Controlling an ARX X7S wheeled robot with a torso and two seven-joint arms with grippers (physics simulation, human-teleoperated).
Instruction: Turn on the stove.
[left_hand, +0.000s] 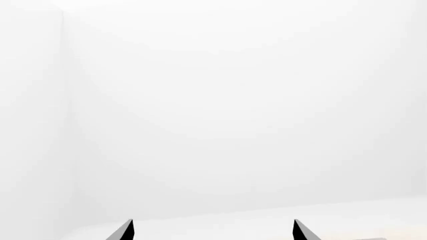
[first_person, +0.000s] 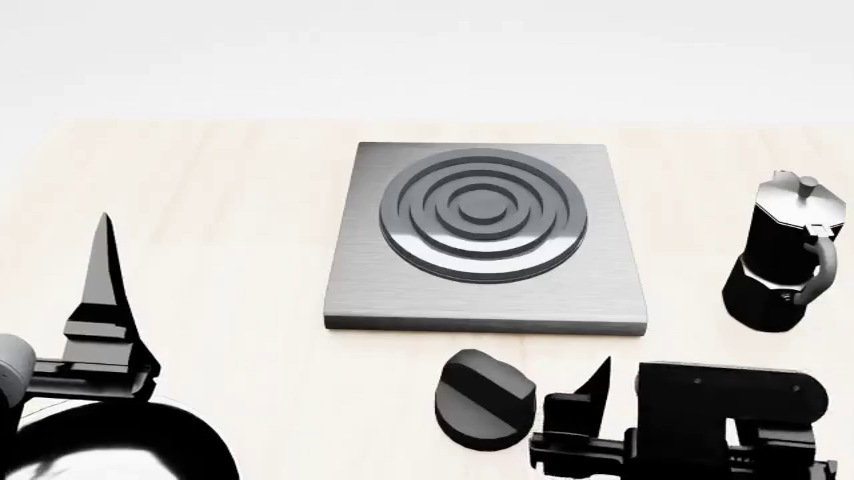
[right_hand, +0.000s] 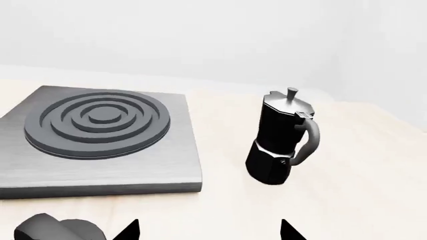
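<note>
Stove (first_person: 487, 240) first: you see its grey plate flat on the pale table (first_person: 214, 220), in the middle of the head view, with dark rings on top. Its round black knob (first_person: 485, 398) sits on the table just in front of the plate's near edge. Your right gripper (right_hand: 210, 231) is beside the knob, not touching it, and its two tips stand apart, so it is open and holds nothing. A black coffee pot (first_person: 785, 255) stands upright to the right of the plate. Your left gripper (left_hand: 212, 231) faces a white wall; it looks open too, though only its tips show.
</note>
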